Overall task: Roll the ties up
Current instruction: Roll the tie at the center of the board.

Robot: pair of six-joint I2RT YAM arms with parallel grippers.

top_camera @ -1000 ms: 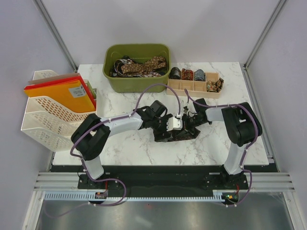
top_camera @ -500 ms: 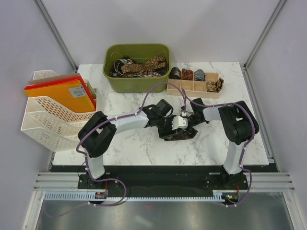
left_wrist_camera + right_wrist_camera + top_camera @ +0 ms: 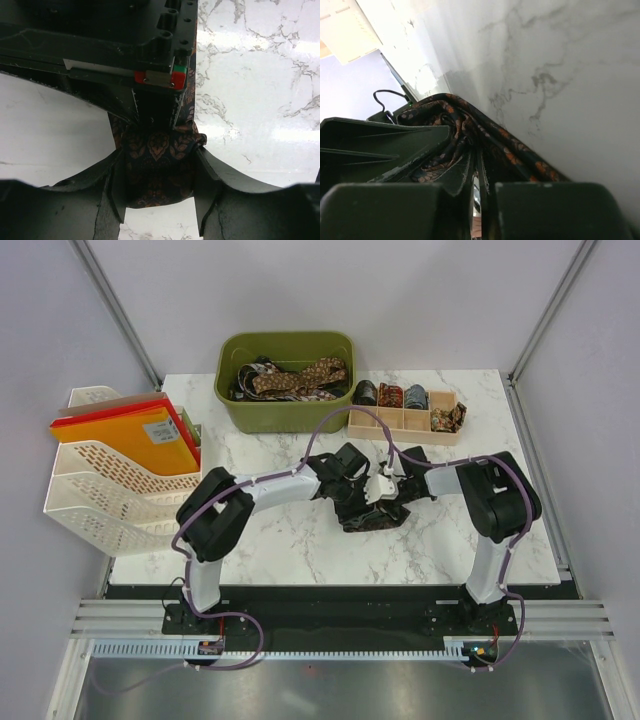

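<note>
While working on one dark tie [image 3: 372,518] near the middle of the marble table [image 3: 280,550], seems only partway through the job. Lies there as a crumpled lump under both grippers, not yet a neat tight roll. Held by the left gripper [image 3: 159,212], with fingers half apart and cloth filling the gap from side to side, so most likely squeezed. Held too by the right gripper [image 3: 479,172], with fingers almost together and a fold of the orange-patterned cloth nipped at the tips. Done so far, judging by the wooden tray [image 3: 404,427] at the back: three small rolled ties [image 3: 390,395], one in each of the three left boxes, plus a looser patterned tie [image 3: 448,418] in the last box on the right, spilling over the edge. Left to do: finish rolling the dark one, find room for it, then go through the pile. Plenty more waiting in the green bin [image 3: 285,412] just left of the tray, a tangle of unrolled ties [image 3: 295,377] in brown and tan prints. Too jumbled to count. Off to the left side, a white rack [image 3: 100,490] holding orange and red folders [image 3: 125,435], no part of this job.
</note>
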